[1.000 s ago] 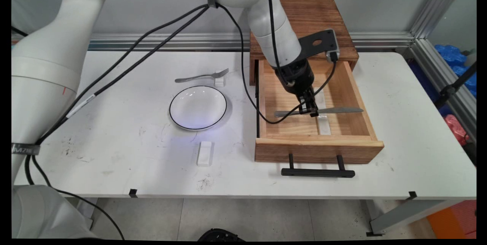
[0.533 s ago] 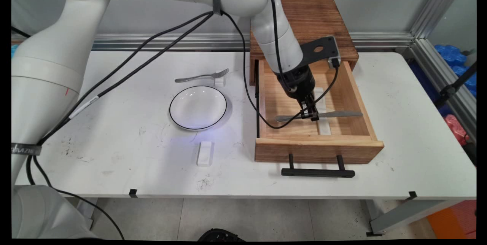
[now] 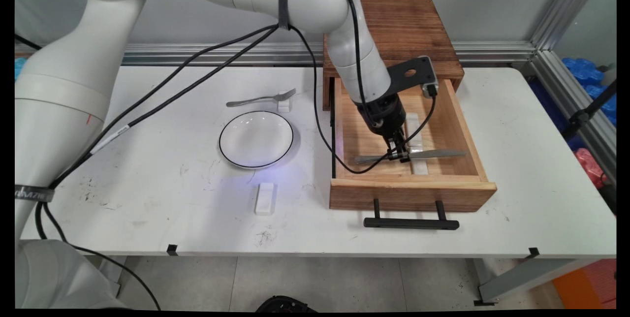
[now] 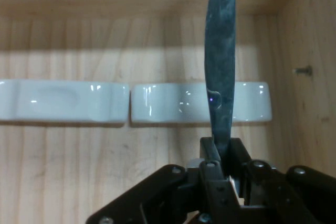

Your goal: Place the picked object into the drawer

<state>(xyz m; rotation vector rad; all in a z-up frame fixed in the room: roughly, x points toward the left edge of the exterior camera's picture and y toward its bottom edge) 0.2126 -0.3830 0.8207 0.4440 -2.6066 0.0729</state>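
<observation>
Clamped together on the middle of a butter knife (image 3: pixel 433 153), the jaws of the gripper (image 3: pixel 398 154) are being kept low inside the open wooden drawer (image 3: pixel 412 186). The knife is being held level, its blade reaching ahead of the jaws and its handle behind them, so it is lying crosswise over one of two white rests (image 4: pixel 199 103) just beneath the jaws on the drawer floor. A plate (image 3: pixel 256 139), a fork (image 3: pixel 261 98) and a white block (image 3: pixel 265 198) are being left well apart on the table (image 3: pixel 541 199).
</observation>
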